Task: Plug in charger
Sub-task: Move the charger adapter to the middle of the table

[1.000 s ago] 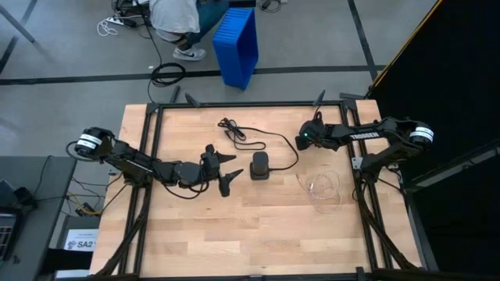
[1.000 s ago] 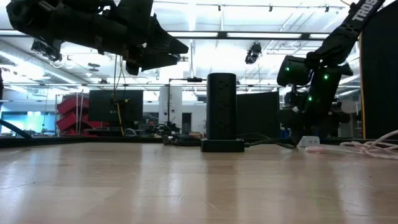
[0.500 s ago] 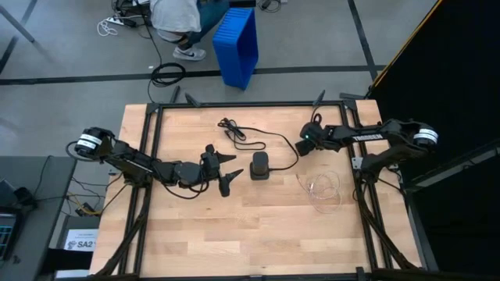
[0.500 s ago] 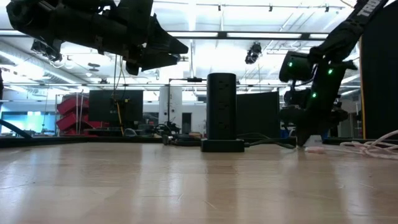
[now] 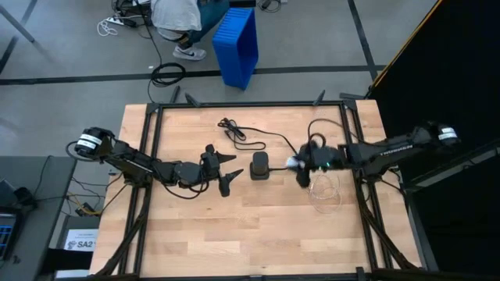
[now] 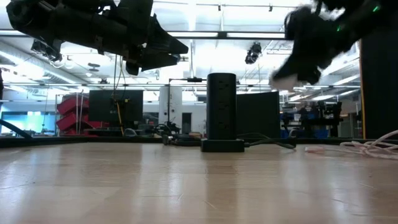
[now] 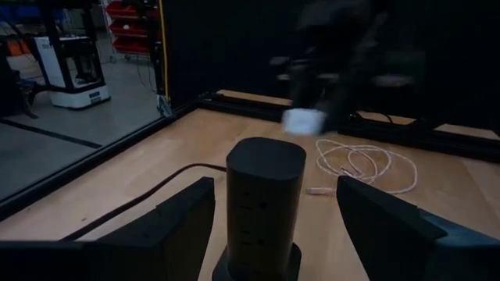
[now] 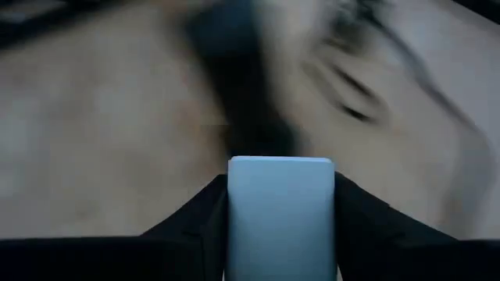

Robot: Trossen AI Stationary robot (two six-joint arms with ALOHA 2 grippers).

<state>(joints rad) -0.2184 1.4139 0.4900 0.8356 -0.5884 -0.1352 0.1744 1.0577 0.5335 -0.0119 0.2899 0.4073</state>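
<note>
White charger [image 8: 280, 215] clamped in right gripper [image 5: 301, 164], lifted off table just beside power tower [image 5: 259, 166], not plugged yet, still needs lining up w/ a socket + pushing in; left gripper [image 5: 228, 170] spread open on tower's other side.

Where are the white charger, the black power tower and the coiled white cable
white charger [image 8: 281, 215], right wrist view, middle of its flat face, held in the right gripper
black power tower [image 7: 264, 207], left wrist view, its upright side
coiled white cable [image 5: 323, 190], high view, on a loop of the coil
</note>
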